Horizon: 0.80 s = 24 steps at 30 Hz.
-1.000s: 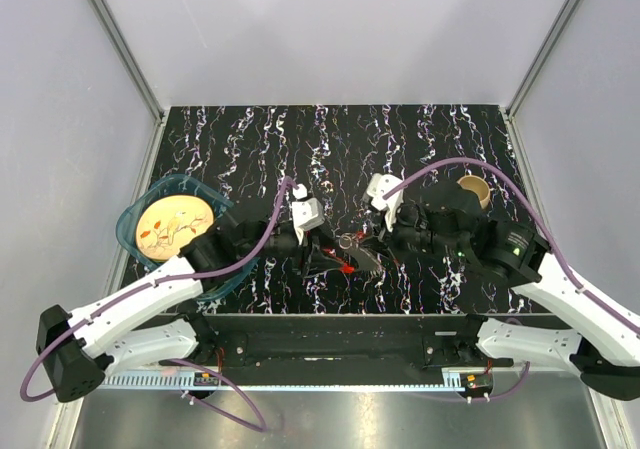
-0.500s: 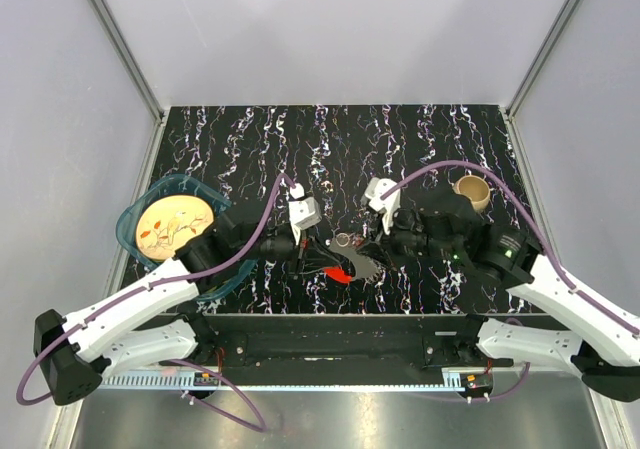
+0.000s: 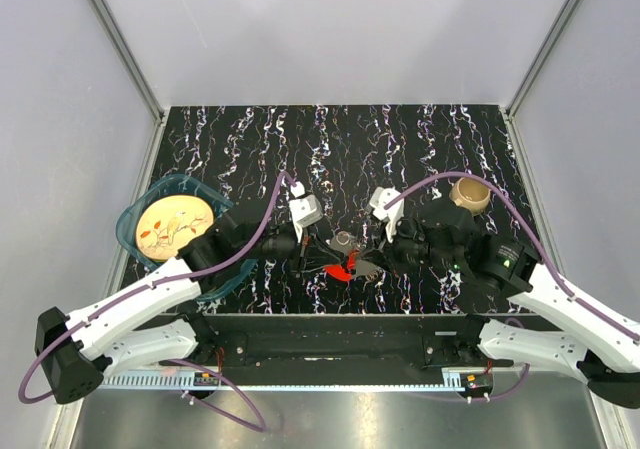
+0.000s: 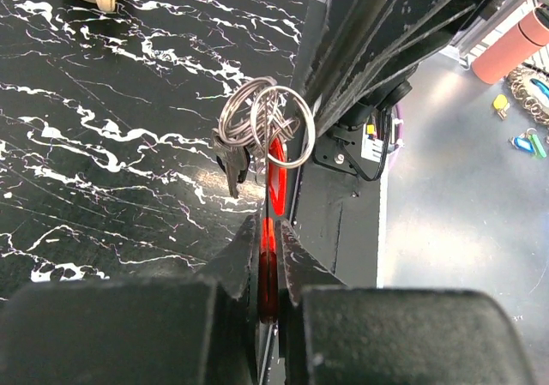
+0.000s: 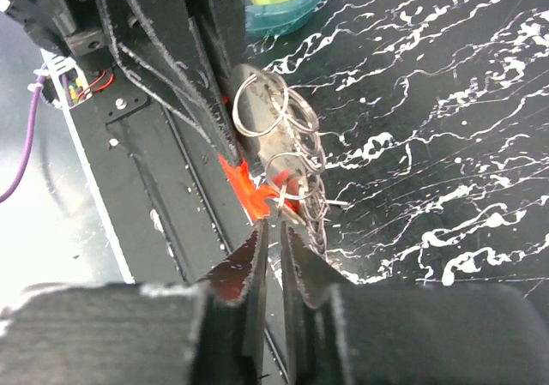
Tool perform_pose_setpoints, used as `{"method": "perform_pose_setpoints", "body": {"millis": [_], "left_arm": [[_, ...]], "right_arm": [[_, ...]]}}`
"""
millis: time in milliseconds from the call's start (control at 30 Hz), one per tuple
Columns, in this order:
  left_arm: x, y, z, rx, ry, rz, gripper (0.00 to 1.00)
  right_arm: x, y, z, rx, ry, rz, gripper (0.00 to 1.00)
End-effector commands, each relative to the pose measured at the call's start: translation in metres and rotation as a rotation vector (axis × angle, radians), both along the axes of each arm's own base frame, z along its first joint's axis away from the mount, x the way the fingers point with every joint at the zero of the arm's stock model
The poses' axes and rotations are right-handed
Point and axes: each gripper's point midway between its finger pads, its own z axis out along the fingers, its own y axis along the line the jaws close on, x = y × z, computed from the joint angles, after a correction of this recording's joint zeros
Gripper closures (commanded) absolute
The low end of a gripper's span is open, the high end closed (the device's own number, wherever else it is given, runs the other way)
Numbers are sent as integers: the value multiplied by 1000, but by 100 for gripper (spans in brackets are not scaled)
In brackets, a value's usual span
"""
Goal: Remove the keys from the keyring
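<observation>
Two robot arms meet over a black, white-veined table [image 3: 400, 139], close to its near edge. Between them hangs the keyring [image 4: 266, 119]: several overlapping silvery wire loops with a red tag [image 4: 276, 166] and small dark keys [image 4: 233, 164] dangling.

The left gripper [image 4: 268, 226] is clenched on the red tag. The right gripper [image 5: 276, 226] is slightly open just short of the bunch.

A sticker [image 4: 371, 145] on the right arm is too small to read. A tan mug [image 3: 470, 193] and a teal container [image 3: 135, 219] sit well apart at either side.
</observation>
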Motion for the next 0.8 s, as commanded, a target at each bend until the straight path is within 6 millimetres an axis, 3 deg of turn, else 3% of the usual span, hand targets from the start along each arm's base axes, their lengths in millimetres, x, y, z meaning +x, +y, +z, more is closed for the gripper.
{"method": "perform_pose_setpoints", "body": {"millis": [0, 100, 233, 267, 300, 500, 767], "left_arm": [[5, -5, 37, -84, -94, 0, 100], [5, -3, 41, -99, -92, 6, 100], [10, -3, 55, -164, -90, 59, 100], [12, -3, 54, -173, -81, 79, 100], [11, -2, 58, -192, -65, 86, 100], [21, 0, 74, -257, -15, 176, 100], [24, 4, 88, -306, -4, 216, 100]], "right_arm": [[8, 1, 31, 148, -61, -72, 72], [4, 2, 43, 282, -51, -97, 55], [3, 5, 56, 472, 22, -157, 51], [3, 7, 51, 490, 46, -164, 50], [2, 10, 60, 552, 75, -168, 49], [5, 23, 59, 633, 208, -210, 41], [23, 29, 51, 619, 203, -278, 37]]}}
